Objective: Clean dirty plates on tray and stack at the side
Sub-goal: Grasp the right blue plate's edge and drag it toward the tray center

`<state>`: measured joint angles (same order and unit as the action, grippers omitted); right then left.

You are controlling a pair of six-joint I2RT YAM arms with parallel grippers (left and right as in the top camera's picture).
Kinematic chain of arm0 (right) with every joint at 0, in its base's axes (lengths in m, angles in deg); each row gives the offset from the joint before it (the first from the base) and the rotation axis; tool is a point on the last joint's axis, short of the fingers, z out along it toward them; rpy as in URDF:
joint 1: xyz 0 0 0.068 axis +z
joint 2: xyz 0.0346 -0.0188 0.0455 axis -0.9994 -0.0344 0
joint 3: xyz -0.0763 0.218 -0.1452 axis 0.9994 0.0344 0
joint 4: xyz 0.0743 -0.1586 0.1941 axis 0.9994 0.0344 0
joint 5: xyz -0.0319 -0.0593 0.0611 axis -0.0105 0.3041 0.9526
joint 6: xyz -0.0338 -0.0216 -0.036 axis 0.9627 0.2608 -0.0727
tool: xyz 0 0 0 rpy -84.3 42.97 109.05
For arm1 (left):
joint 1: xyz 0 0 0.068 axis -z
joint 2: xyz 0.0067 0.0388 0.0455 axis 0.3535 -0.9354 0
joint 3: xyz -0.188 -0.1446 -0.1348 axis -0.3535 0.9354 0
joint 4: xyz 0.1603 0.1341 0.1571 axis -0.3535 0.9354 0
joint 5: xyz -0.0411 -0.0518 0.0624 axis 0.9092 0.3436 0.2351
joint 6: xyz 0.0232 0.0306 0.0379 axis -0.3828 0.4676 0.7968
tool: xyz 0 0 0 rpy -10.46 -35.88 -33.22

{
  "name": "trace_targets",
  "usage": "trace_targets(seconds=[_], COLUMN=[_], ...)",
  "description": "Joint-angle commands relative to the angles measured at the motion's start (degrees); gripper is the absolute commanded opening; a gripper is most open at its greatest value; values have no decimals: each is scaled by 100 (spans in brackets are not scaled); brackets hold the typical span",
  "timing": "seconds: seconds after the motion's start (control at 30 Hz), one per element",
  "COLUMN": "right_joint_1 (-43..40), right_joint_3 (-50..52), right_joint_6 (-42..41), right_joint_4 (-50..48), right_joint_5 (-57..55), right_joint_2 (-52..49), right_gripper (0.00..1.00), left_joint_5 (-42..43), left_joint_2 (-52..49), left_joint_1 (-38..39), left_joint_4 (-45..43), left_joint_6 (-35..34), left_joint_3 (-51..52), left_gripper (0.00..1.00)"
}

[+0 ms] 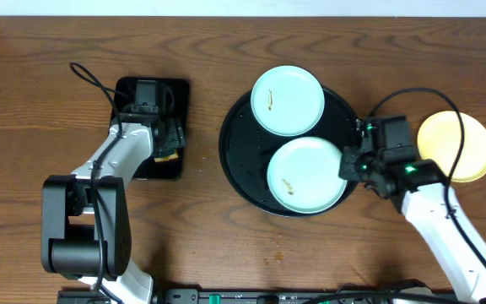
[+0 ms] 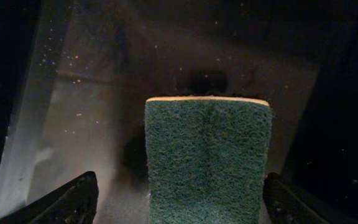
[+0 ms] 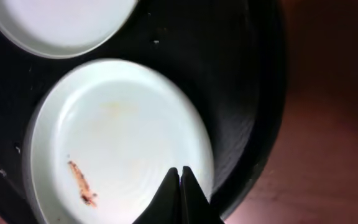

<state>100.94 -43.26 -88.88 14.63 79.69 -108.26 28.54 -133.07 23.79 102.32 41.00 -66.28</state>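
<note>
The round black tray [image 1: 234,160] holds two pale blue-white plates. The far one [image 1: 287,100] has a small brown smear, as does the near one [image 1: 305,176] [image 3: 110,143]. A pale yellow plate [image 1: 456,146] lies on the table to the right of the tray. My right gripper [image 1: 345,164] [image 3: 180,170] is shut, its tips pressed together over the near plate's right rim with nothing seen between them. My left gripper [image 1: 170,142] [image 2: 182,200] stands open over the small rectangular tray, its fingers on either side of a green scouring sponge [image 2: 207,158] without touching it.
The sponge lies in a rectangular black tray [image 1: 171,89] at the left. A few crumbs [image 1: 273,250] lie on the wooden table in front of the round tray. The right arm's cable loops over the yellow plate.
</note>
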Motion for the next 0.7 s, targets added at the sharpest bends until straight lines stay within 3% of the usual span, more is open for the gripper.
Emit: trace_targets(seconds=[0.0,0.1,0.2,0.3,0.37,0.4,0.5,0.67], right_joint_1=[186,219,219,201,120,44,-149,-310], right_joint_3=[243,566,824,782,584,459,319,330], right_joint_6=[-1790,-2417,-1996,-116,1266,1926,2555,3073], right_joint_4=[-35,-271,-778,-1318,-1198,-1054,-953,-990], right_joint_5=[-710,-743,-649,-485,-291,-280,-149,494], right_joint_2=[-24,-24,-22,-22,-24,-24,-42,-409], right_gripper=[1,1,2,39,71,75,68,65], left_joint_5=[-74,-74,-74,-74,-74,-74,-74,-74], left_joint_2=[-9,-9,-9,-9,-9,-9,-9,-9], left_joint_1=[-31,-28,-31,-28,-28,-31,-28,-31], left_joint_4=[-4,-4,-4,-4,-4,-4,-4,-4], left_joint_6=[-4,-4,-4,-4,-4,-4,-4,-4], left_joint_3=[44,44,44,44,44,44,44,44], left_gripper=[85,85,84,84,85,84,85,84])
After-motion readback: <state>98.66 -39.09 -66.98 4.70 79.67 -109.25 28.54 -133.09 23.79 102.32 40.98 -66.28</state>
